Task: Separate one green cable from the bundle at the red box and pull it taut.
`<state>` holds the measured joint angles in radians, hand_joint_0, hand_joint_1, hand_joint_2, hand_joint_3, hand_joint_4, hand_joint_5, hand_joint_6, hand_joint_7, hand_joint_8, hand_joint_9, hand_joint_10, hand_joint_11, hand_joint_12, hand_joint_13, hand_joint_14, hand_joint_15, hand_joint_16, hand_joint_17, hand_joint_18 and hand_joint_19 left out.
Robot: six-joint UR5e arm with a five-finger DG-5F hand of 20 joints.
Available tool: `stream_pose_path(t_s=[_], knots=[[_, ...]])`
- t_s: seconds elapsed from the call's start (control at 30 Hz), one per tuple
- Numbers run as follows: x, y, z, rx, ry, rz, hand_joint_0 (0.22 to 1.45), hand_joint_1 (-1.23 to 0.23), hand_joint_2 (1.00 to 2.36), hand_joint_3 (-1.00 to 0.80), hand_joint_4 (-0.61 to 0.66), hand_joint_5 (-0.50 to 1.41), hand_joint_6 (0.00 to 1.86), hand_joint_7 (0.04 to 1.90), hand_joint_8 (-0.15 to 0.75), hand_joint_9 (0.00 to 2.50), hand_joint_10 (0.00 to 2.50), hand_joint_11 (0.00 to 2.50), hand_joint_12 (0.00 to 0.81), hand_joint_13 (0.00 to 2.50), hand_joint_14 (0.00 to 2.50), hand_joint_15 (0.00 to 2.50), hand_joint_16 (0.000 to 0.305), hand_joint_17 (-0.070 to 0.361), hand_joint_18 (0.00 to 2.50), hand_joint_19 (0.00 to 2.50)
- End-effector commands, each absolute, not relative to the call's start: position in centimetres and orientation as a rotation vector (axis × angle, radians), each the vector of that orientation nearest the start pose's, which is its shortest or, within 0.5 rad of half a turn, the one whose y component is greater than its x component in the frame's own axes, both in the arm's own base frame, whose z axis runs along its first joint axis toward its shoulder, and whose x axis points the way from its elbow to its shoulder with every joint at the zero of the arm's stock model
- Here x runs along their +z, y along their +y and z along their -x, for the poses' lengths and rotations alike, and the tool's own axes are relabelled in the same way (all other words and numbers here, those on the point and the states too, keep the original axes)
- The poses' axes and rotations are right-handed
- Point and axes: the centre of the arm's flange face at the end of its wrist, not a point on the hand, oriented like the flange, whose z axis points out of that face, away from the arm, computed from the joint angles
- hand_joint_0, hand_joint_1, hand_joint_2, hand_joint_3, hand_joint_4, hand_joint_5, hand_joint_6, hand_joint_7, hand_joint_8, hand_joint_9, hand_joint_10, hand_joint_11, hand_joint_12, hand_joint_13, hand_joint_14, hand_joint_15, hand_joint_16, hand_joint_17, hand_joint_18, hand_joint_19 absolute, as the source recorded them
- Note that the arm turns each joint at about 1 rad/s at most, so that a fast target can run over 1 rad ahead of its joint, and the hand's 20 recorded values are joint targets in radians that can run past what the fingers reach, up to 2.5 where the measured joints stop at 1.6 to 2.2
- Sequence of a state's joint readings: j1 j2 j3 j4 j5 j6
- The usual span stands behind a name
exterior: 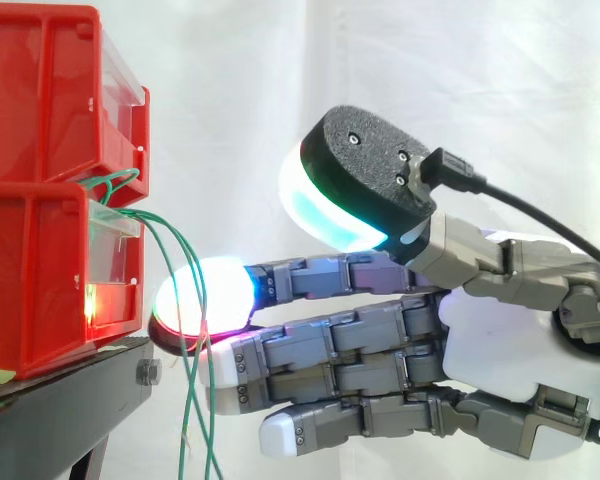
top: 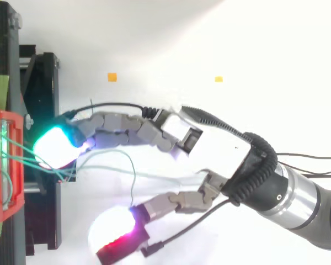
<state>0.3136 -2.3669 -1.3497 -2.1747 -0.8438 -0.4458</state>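
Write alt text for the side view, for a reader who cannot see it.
A robot hand reaches in from the right, fingers stretched out, its glowing pads at thin green cables. The cables hang from stacked red bins at left, down past a black stand.

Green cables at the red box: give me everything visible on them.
The green cables are several thin, smooth-looking strands. They come out of the front of the red box where its upper and lower bins meet, with a small loop at the exit. From there they arc outward and hang down past the edge of the black stand to the bottom of the side view. All are slack. The hand is open, and its glowing fingertips reach in among the strands. I cannot tell whether any strand is caught.
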Motion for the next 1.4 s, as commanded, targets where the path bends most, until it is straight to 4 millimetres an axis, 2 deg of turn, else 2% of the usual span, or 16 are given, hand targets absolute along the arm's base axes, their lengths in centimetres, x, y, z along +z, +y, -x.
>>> stream_pose_path(t_s=[0.0,0.1,0.3,0.43,0.5,0.6,0.8,1.03,1.07,1.1,1.13,1.17,1.2,1.3,1.37], knots=[[18.0,3.1,-76.1,0.765,0.730,-1.134,0.38,-0.84,1.00,-0.50,0.34,-0.17,0.50,0.76,0.362,0.46,0.01,0.32,0.382,0.32,0.01,0.37,0.072,0.161,0.38,0.62],[17.9,3.2,-76.0,0.757,0.715,-1.153,0.37,-0.86,1.00,-0.50,0.34,-0.17,0.50,0.84,0.370,0.44,0.01,0.30,0.386,0.32,0.01,0.37,0.074,0.165,0.39,0.60],[17.7,3.5,-75.9,0.752,0.711,-1.162,0.37,-0.93,1.00,-0.50,0.40,-0.16,0.50,1.20,0.387,0.38,0.01,0.29,0.397,0.32,0.01,0.36,0.078,0.177,0.44,0.58],[17.7,4.1,-75.8,0.755,0.716,-1.163,0.38,-0.94,1.00,-0.50,0.40,-0.15,0.50,1.29,0.390,0.39,0.01,0.28,0.400,0.33,0.01,0.37,0.079,0.178,0.46,0.58],[17.7,4.3,-75.8,0.755,0.713,-1.164,0.38,-0.93,1.00,-0.50,0.44,-0.16,0.50,1.04,0.391,0.42,0.01,0.27,0.402,0.34,0.01,0.37,0.079,0.178,0.47,0.58],[17.8,4.9,-75.7,0.748,0.704,-1.169,0.37,-0.90,1.00,-0.50,0.42,-0.16,0.50,0.90,0.392,0.44,0.01,0.26,0.406,0.35,0.01,0.36,0.080,0.180,0.47,0.58],[17.8,4.8,-75.7,0.736,0.693,-1.177,0.37,-0.86,1.00,-0.50,0.42,-0.15,0.50,0.90,0.388,0.48,0.01,0.29,0.408,0.35,0.01,0.37,0.080,0.181,0.47,0.59],[18.4,5.9,-75.9,0.693,0.654,-1.166,0.36,-0.84,1.00,-0.50,0.41,-0.15,0.50,0.86,0.387,0.50,0.01,0.29,0.409,0.36,0.01,0.36,0.080,0.181,0.47,0.59],[18.0,6.1,-76.1,0.682,0.653,-1.164,0.36,-0.84,1.00,-0.50,0.41,-0.15,0.50,0.85,0.387,0.51,0.01,0.29,0.409,0.36,0.01,0.37,0.080,0.181,0.47,0.59],[16.9,6.4,-76.6,0.677,0.654,-1.165,0.36,-0.84,1.00,-0.50,0.40,-0.15,0.50,0.84,0.388,0.51,0.01,0.29,0.409,0.36,0.01,0.36,0.080,0.181,0.47,0.59],[16.7,6.5,-77.4,0.699,0.625,-1.169,0.36,-0.83,1.00,-0.50,0.40,-0.16,0.50,0.85,0.388,0.51,0.01,0.29,0.409,0.36,0.01,0.36,0.080,0.181,0.47,0.59],[14.5,6.6,-78.6,0.715,0.617,-1.172,0.36,-0.83,1.00,-0.50,0.41,-0.16,0.50,0.85,0.388,0.51,0.01,0.30,0.409,0.36,0.01,0.37,0.080,0.181,0.47,0.59],[14.6,7.1,-79.9,0.757,0.590,-1.171,0.36,-0.82,1.00,-0.50,0.40,-0.16,0.50,0.85,0.387,0.51,0.01,0.29,0.409,0.36,0.01,0.37,0.080,0.181,0.46,0.59],[14.5,7.4,-81.0,0.768,0.593,-1.167,0.36,-0.82,1.00,-0.50,0.40,-0.16,0.50,0.85,0.386,0.52,0.01,0.30,0.409,0.36,0.01,0.37,0.080,0.181,0.46,0.59],[14.4,7.5,-80.9,0.754,0.618,-1.169,0.36,-0.81,1.00,-0.50,0.40,-0.16,0.50,0.85,0.385,0.52,0.01,0.30,0.410,0.36,0.01,0.37,0.080,0.181,0.46,0.59]])
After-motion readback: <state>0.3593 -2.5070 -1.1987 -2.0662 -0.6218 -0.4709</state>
